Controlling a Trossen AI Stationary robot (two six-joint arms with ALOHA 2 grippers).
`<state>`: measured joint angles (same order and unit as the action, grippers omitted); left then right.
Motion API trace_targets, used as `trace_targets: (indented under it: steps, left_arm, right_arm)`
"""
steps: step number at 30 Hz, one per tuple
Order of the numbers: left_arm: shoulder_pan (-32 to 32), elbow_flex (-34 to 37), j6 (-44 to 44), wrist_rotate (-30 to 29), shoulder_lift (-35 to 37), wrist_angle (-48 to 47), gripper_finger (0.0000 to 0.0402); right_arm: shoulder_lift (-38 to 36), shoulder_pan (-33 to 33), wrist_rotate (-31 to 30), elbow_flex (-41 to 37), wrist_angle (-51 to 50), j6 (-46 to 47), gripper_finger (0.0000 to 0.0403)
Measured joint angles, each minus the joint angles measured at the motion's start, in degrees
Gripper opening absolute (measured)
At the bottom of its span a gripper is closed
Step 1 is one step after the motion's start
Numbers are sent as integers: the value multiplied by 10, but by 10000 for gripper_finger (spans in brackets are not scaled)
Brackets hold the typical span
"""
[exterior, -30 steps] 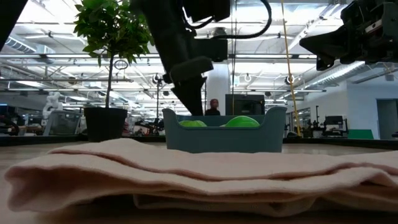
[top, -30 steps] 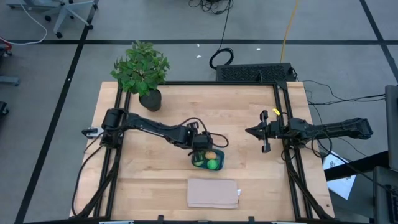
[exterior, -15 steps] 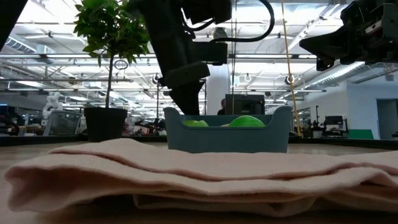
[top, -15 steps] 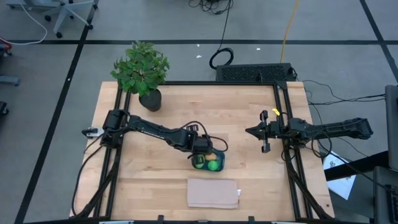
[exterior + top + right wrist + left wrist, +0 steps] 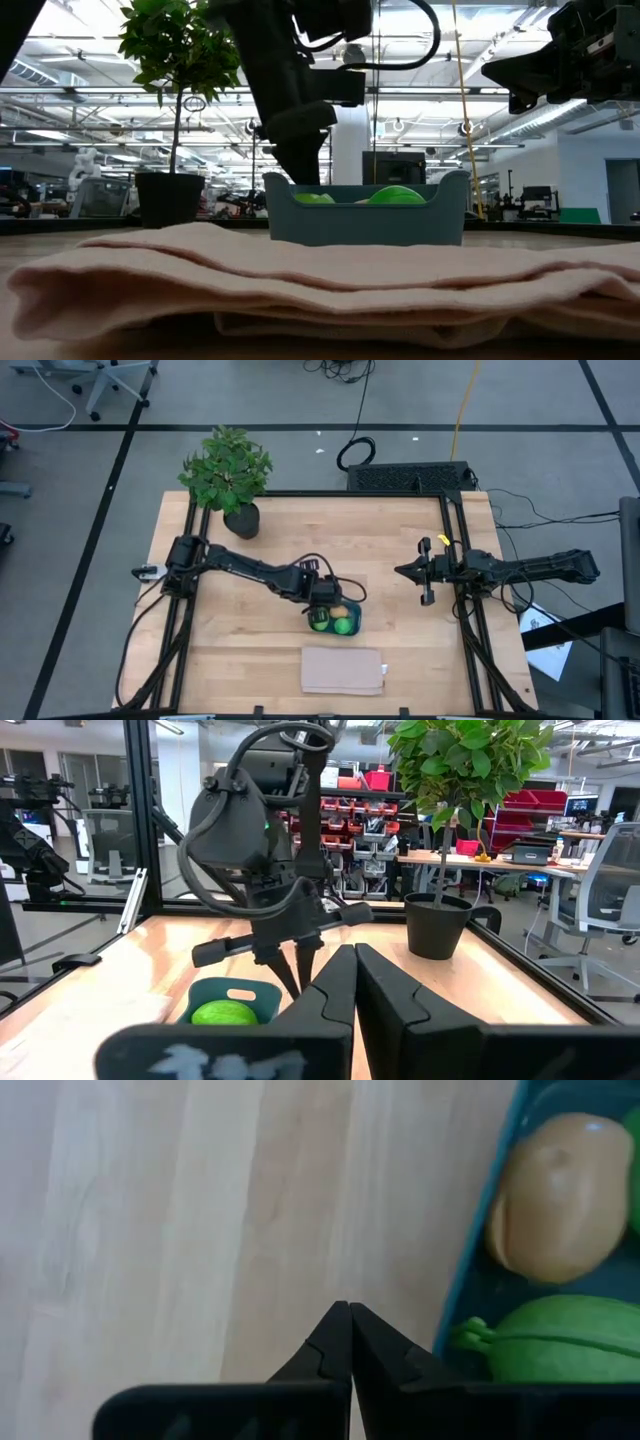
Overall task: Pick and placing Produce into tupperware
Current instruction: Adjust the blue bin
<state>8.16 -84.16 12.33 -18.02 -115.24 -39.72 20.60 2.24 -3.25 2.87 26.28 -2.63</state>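
The teal-blue tupperware (image 5: 335, 619) sits flat on the wood table and shows in the low view (image 5: 365, 215) behind the cloth. Inside it lie an orange-tan piece (image 5: 340, 609) (image 5: 555, 1195) and two green pieces (image 5: 320, 623) (image 5: 344, 626). In the low view only the green ones (image 5: 314, 198) (image 5: 396, 194) rise above the rim. My left gripper (image 5: 322, 600) (image 5: 350, 1308) is shut and points down at the table, just outside the tupperware's far-left corner. My right gripper (image 5: 400, 571) (image 5: 352, 948) is shut, raised over the table's right part and touching nothing. My left gripper stands with shut fingers (image 5: 390, 1355) pointing down from above, right beside the tupperware's wall (image 5: 462, 1295) at its far-left corner. I cannot tell whether the outer side of a finger touches that wall.
A beige folded cloth (image 5: 343, 671) (image 5: 300, 270) lies near the table's near edge, in front of the tupperware. A potted plant (image 5: 230, 475) (image 5: 180, 120) stands at the far-left corner. Bare wood (image 5: 400, 530) lies between the two arms.
My left gripper has moved a little toward the near edge, staying shut. The tupperware has slid slightly along the table with it, showing a bit larger and farther right in the low view. The pieces stay inside.
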Motion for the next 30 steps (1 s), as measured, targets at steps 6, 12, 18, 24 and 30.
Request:
trace_targets:
  steps: [6, 12, 18, 24, 30]
  left_arm:
    - [10, 0, 7, 1, 0, -5, 1]
    - [10, 0, 9, 2, 0, -8, 0]
    - [13, 0, 15, 5, 0, -8, 0]
    - [23, 0, 19, 7, 0, -8, 0]
    - [25, 0, 24, 3, 0, -7, 0]
  right_arm:
    - [0, 0, 0, 0, 0, 0, 0]
    - [0, 0, 0, 0, 0, 0, 0]
    - [0, 0, 0, 0, 0, 0, 0]
    - [0, 0, 0, 0, 0, 0, 0]
    - [0, 0, 0, 0, 0, 0, 0]
